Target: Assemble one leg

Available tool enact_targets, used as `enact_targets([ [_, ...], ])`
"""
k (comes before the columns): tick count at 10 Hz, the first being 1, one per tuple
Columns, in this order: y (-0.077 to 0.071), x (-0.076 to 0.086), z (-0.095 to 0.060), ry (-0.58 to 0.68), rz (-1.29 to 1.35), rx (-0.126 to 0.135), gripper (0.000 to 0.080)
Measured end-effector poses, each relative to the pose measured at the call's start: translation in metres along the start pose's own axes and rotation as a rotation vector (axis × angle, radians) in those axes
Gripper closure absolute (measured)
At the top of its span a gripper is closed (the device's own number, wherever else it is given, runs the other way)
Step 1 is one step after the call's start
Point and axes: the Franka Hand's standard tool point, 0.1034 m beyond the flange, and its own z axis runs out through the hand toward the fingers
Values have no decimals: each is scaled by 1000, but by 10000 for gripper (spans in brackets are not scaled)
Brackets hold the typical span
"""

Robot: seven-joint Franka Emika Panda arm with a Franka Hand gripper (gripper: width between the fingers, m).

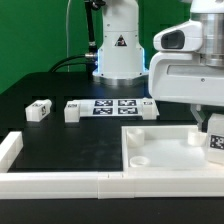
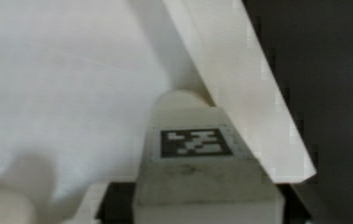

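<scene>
My gripper (image 1: 213, 132) is shut on a leg (image 1: 214, 146), a small white block with a black-and-white tag. It holds the leg upright at the exterior view's right edge, over the large white square slab (image 1: 160, 150). In the wrist view the leg (image 2: 196, 142) sits between my dark fingers (image 2: 123, 200), right beside the slab's raised rim (image 2: 244, 90). I cannot tell whether the leg touches the slab. Two more legs (image 1: 38, 110) (image 1: 72, 110) lie on the black table at the exterior view's left.
The marker board (image 1: 113, 106) lies in front of the arm's base (image 1: 118, 60). Another small white part (image 1: 148, 108) lies at its right end. A white rail (image 1: 60, 182) runs along the table's front, with a side piece (image 1: 9, 150) at the left.
</scene>
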Motion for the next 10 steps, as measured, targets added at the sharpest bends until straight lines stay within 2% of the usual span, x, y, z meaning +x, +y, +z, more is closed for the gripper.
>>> enact_targets([
  [4, -4, -5, 1, 7, 513, -5, 506],
  [5, -4, -5, 1, 7, 563, -6, 506],
  [6, -4, -5, 1, 0, 683, 1, 506],
  [7, -4, -4, 1, 0, 729, 1, 506],
  [9, -5, -5, 0, 0, 647, 1, 505],
  [10, -7, -6, -2, 1, 600, 5, 297],
])
